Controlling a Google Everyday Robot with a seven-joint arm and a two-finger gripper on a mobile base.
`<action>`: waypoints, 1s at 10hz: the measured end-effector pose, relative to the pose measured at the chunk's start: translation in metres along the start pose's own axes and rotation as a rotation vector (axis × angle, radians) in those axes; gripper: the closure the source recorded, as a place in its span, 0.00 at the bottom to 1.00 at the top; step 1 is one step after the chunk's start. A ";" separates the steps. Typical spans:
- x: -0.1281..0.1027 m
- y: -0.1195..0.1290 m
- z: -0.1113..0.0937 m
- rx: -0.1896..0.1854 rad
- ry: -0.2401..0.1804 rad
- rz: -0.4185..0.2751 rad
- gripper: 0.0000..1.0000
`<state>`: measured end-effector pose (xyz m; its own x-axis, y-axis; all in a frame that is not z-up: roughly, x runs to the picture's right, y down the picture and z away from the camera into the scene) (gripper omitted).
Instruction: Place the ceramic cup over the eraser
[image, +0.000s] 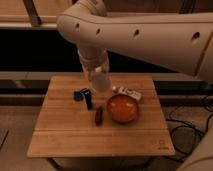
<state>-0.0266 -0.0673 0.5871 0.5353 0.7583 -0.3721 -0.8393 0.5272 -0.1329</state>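
Note:
The gripper (100, 75) hangs from the big white arm over the back middle of the wooden table (65, 135). It is shut on the ceramic cup (101, 82), a small white cylinder held upright well above the table top. The eraser (88, 99), a slim black bar, lies on the table a little in front and to the left of the cup. The cup is apart from the eraser, not over it.
A small blue thing (78, 94) lies against the eraser's left side. A dark reddish-brown oblong thing (99, 115) lies in front of the cup. An orange bowl (122, 109) stands to the right, with a white flat object (128, 93) behind it.

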 end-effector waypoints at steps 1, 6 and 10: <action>-0.001 0.001 0.000 -0.001 -0.001 -0.002 1.00; -0.028 0.002 0.021 -0.016 -0.129 -0.022 1.00; -0.039 0.013 0.051 -0.087 -0.247 0.014 1.00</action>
<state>-0.0536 -0.0706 0.6469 0.5212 0.8418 -0.1405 -0.8463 0.4886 -0.2120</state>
